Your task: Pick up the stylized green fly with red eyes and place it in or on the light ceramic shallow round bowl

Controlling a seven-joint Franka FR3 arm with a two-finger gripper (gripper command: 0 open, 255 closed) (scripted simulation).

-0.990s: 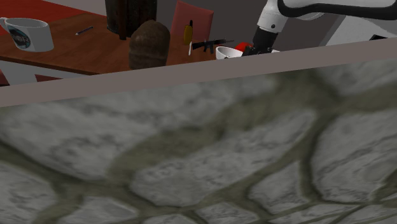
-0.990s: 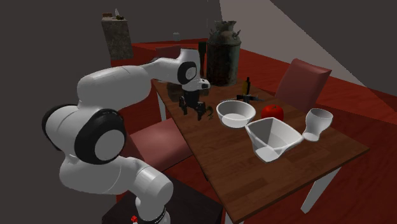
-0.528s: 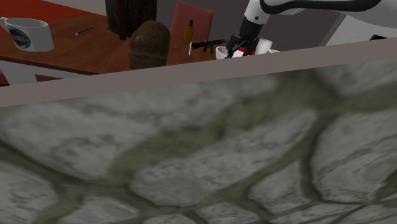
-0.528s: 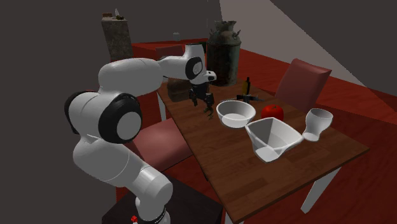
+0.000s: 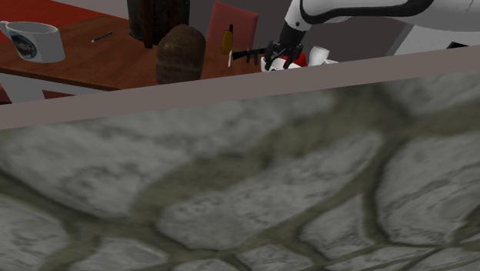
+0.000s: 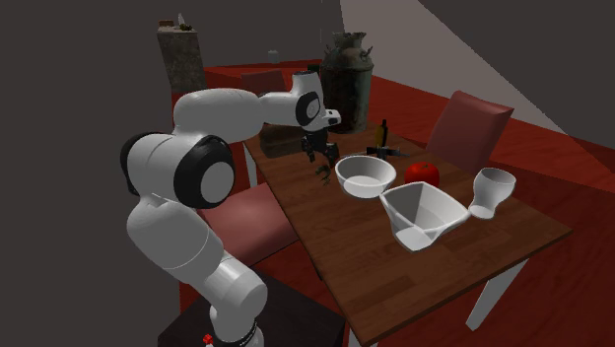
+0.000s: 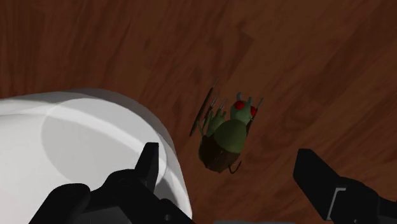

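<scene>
Your gripper (image 7: 228, 154) hangs wide open over the fly (image 7: 226, 135), which lies on the tabletop (image 7: 305, 63) just beside the bowl (image 7: 83, 137); it looks light, stiff and thin-winged, so close gently on its rounded green body.

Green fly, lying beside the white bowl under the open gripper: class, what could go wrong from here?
1. One finger hangs over the rim of the bowl; a straight descent might strike or shove the bowl.
2. The fly is small, with thin wings and legs, so the open gripper might pinch only a wing and let it slip.
</scene>
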